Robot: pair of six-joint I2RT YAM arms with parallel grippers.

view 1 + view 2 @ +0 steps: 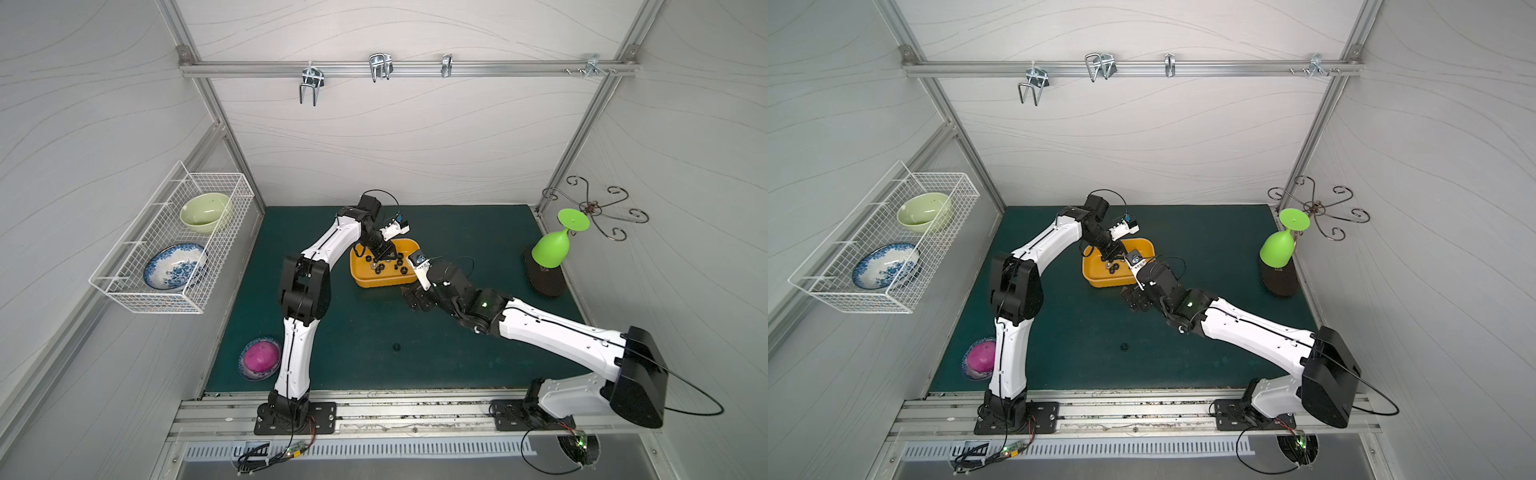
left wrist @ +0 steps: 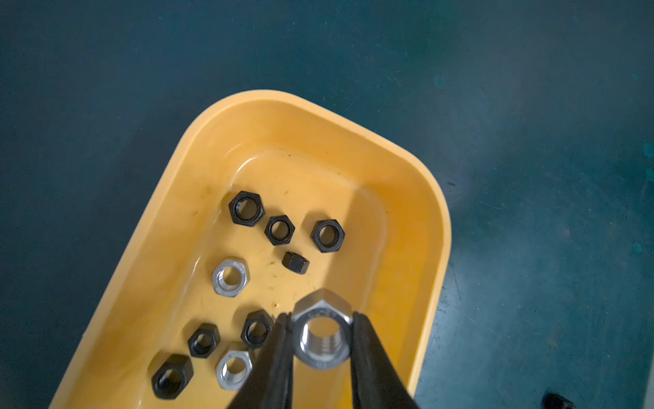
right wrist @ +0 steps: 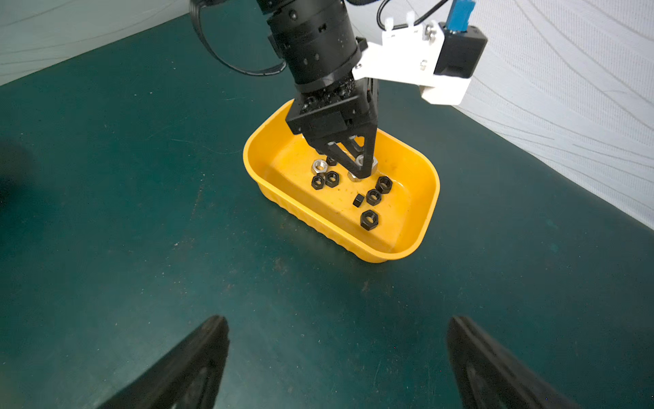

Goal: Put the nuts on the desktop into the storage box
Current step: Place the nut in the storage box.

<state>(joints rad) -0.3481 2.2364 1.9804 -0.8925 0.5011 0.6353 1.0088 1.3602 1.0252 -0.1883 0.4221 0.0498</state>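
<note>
Over the storage box (image 2: 407, 184), left fingers (image 2: 276, 361) pinch a silver nut (image 2: 322, 315).

We see a dark teal tabletop (image 1: 478, 257). On it: a yellow storage box (image 1: 374, 281) near the middle, one loose black nut (image 1: 397, 346) toward the front, a plate (image 1: 253, 376) of something pink in a front corner.

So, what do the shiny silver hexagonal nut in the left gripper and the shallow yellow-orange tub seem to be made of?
The silver hexagonal nut, pinched in the left gripper, looks like bare polished metal, probably steel: bright reflections and cut threads in its hole. The yellow-orange tub looks like glossy moulded plastic: soft highlights, rounded corners, even colour throughout.
</note>
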